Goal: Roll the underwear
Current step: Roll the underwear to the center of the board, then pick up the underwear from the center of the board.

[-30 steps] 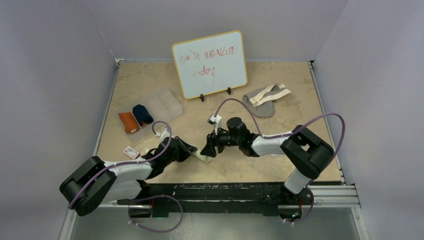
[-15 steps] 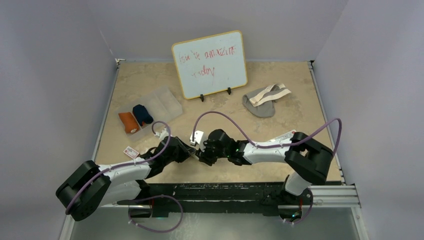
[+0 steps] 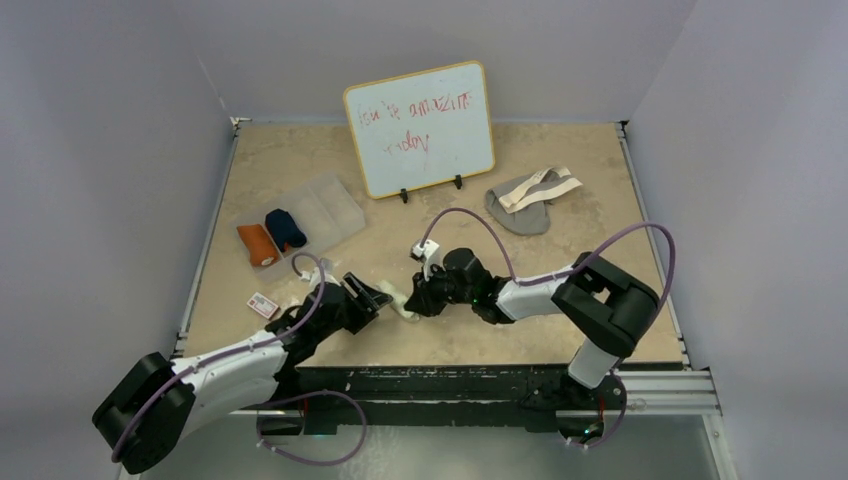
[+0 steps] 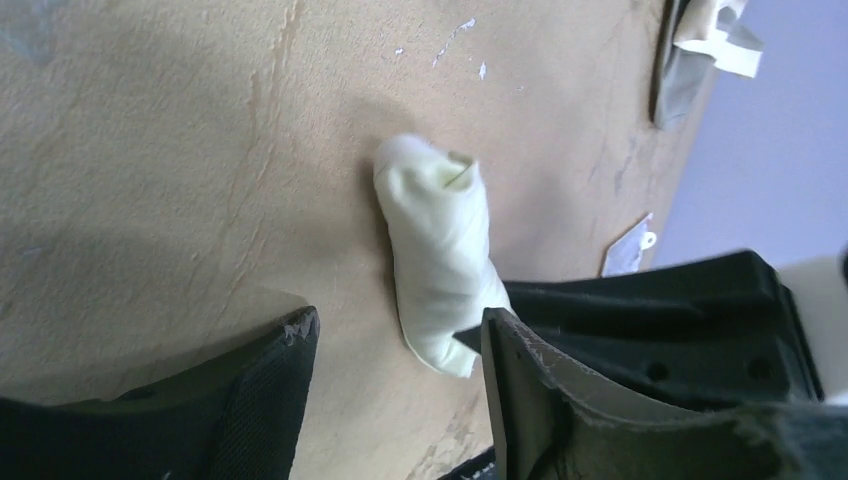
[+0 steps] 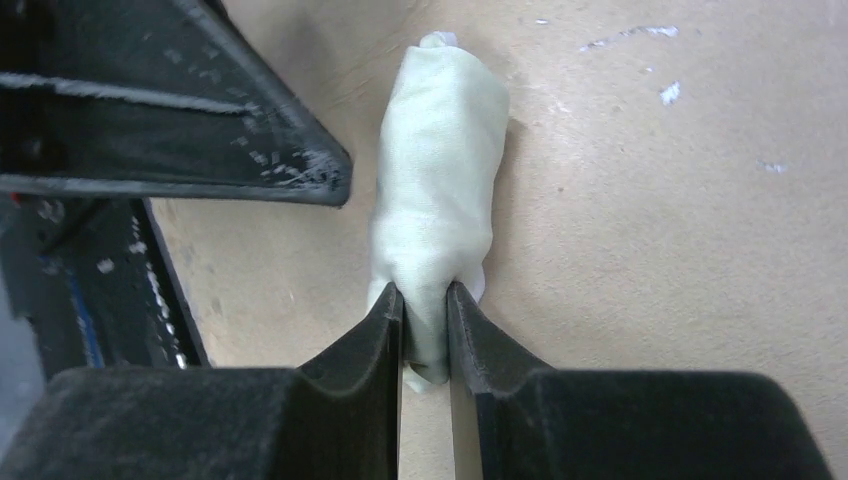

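Pinching one end of the pale cream rolled underwear [image 5: 435, 190], which lies on the table [image 3: 560, 200] near its front edge, the right gripper [image 5: 425, 300] seemingly stops the roll unwinding, while the left gripper [image 4: 395, 330] hovers alongside, spread and grasping nothing.

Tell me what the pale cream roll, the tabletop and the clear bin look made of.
The pale cream roll looks like soft matte cloth, perhaps fine knit: faint weave and creases show. The tabletop is hard, matte, mottled tan with white chips; laminate or painted board, unclear. The clear bin seems translucent plastic: the surface shows through it.
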`<state>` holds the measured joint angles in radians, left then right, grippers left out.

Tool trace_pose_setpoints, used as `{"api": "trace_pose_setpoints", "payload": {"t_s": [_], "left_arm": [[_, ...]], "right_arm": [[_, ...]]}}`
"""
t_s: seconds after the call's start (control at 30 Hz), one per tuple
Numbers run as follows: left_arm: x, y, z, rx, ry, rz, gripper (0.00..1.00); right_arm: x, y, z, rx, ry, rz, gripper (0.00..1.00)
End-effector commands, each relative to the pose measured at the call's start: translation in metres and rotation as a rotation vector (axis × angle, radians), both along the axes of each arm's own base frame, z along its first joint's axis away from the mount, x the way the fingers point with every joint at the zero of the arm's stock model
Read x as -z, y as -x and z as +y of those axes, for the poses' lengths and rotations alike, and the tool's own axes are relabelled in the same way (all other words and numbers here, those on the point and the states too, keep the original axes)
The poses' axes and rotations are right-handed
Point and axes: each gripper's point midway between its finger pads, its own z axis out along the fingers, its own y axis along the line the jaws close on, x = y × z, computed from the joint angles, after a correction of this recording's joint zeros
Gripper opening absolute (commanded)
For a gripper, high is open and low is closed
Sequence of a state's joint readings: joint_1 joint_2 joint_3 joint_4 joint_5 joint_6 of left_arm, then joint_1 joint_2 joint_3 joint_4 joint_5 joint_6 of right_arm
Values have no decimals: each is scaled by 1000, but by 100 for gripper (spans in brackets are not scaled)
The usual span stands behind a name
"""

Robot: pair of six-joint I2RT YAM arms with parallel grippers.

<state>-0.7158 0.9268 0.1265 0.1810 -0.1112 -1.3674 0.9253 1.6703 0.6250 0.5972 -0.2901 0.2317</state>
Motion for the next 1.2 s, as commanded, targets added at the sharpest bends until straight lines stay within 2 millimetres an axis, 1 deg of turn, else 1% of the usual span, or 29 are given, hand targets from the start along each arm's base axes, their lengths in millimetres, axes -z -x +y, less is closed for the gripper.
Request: {"api": "trace_pose_setpoints", "payload": {"t_s": [0.0,0.2,0.3,0.37,0.4,0.47,0.6,0.63,0.73,0.9,1.07,1.1,1.13,1.17], "left_arm": [[3,10,-4,12,83,15,60],[8,8,-11,7,117,35,61],[19,8,-8,-22,117,62,61],[27,8,-2,-58,126,61,61],[34,10,3,-80,122,69,61],[37,9,6,-91,119,64,61],[44,8,-1,-58,83,90,58],[47,9,-2,-51,81,98,56],[51,11,-5,-33,89,107,43],[58,18,-11,38,71,116,28],[52,19,-21,93,106,87,18],[51,19,-23,103,108,79,14],[46,15,-28,116,116,62,10],[42,12,-32,131,122,48,3]], "right_arm": [[17,13,-2,104,-69,239,18],[19,17,5,157,-147,342,19],[20,18,4,171,-160,358,21],[22,19,4,171,-159,364,21],[21,20,5,162,-166,364,22],[20,23,6,147,-184,374,23],[17,30,9,117,-224,399,25],[17,31,10,114,-232,403,25],[15,32,11,102,-247,407,26],[11,30,11,96,-267,391,28],[11,27,8,90,-267,380,29],[11,26,7,89,-265,377,30],[10,26,7,85,-263,372,31],[10,26,6,82,-259,371,34]]}}
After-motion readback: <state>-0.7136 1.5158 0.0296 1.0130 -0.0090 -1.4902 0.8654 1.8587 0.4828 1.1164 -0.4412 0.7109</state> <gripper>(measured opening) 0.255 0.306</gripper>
